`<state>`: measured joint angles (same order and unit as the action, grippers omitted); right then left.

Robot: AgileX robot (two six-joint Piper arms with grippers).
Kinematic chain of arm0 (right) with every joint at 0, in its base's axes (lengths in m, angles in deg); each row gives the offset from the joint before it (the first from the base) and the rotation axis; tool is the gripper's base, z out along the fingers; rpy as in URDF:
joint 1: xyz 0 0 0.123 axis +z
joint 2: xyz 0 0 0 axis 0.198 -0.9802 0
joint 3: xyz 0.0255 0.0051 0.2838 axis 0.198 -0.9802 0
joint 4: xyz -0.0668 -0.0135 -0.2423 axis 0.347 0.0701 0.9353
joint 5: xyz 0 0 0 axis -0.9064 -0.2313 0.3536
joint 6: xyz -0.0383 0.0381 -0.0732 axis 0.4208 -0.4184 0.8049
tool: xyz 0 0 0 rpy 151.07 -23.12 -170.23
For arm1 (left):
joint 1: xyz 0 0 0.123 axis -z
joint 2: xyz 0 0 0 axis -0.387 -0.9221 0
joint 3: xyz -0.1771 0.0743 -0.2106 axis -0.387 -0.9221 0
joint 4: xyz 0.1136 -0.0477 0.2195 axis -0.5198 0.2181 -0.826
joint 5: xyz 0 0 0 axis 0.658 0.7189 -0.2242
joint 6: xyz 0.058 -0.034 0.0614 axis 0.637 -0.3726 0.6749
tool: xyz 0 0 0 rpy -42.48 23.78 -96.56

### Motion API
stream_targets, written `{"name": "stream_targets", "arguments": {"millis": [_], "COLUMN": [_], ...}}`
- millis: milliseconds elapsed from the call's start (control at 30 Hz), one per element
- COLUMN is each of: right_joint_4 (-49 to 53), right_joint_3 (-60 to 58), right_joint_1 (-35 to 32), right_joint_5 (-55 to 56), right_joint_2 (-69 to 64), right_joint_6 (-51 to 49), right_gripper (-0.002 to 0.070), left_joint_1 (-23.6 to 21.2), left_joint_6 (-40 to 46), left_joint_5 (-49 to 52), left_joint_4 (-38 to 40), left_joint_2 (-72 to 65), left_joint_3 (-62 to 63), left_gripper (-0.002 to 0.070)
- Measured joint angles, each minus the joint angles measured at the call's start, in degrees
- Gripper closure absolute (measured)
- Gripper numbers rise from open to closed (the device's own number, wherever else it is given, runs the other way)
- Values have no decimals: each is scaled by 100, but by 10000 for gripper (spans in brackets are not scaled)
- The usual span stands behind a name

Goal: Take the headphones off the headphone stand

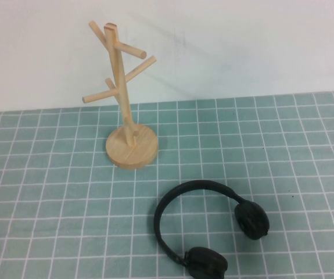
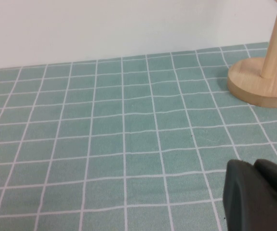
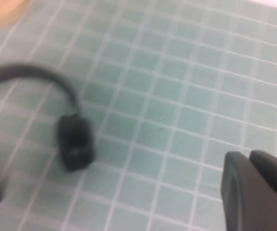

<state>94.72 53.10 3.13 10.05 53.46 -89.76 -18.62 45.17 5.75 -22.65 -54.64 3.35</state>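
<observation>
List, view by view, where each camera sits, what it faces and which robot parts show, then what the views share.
High view: raised on the robot's side, looking down at the headphone stand and headphones; no tool shows.
Left wrist view: low over the checked cloth, facing the stand's base; left tool at the corner.
Right wrist view: above the cloth, facing the headphones; right tool at the corner.
Shared: stand in high and left; headphones in high and right.

No readable text, label, brand, number or sign appears in any view.

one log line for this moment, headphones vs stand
headphones: flat on cloth, off stand | headphone stand: upright, pegs bare | left end effector: low | right end effector: above cloth
</observation>
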Motion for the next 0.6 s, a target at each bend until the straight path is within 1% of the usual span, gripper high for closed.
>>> {"name": "stream_targets", "arguments": {"millis": [133,233,400,467,600], "right_joint_4": [-9,-205,-378,-582,-537], "right_joint_3": [-1293,-1903,-2567,-2588,-2599], "right_joint_1": [-803,-1253,-1614,-1704,-1748], "right_joint_5": [1222,1591,1681,1314,898], "right_joint_2": [1065,1894,3136,3510,3615], "right_joint_6": [-10,-142,-148,-148,-127], "right_gripper": [683,683,683,683,683], "left_joint_1": [0,0,0,0,0], "left_joint_6": [0,0,0,0,0], "left_joint_5": [0,0,0,0,0], "left_joint_4": [0,0,0,0,0], "left_joint_2": [0,0,0,0,0], "left_joint_3": [0,0,0,0,0], "left_gripper": [675,675,675,675,675]}}
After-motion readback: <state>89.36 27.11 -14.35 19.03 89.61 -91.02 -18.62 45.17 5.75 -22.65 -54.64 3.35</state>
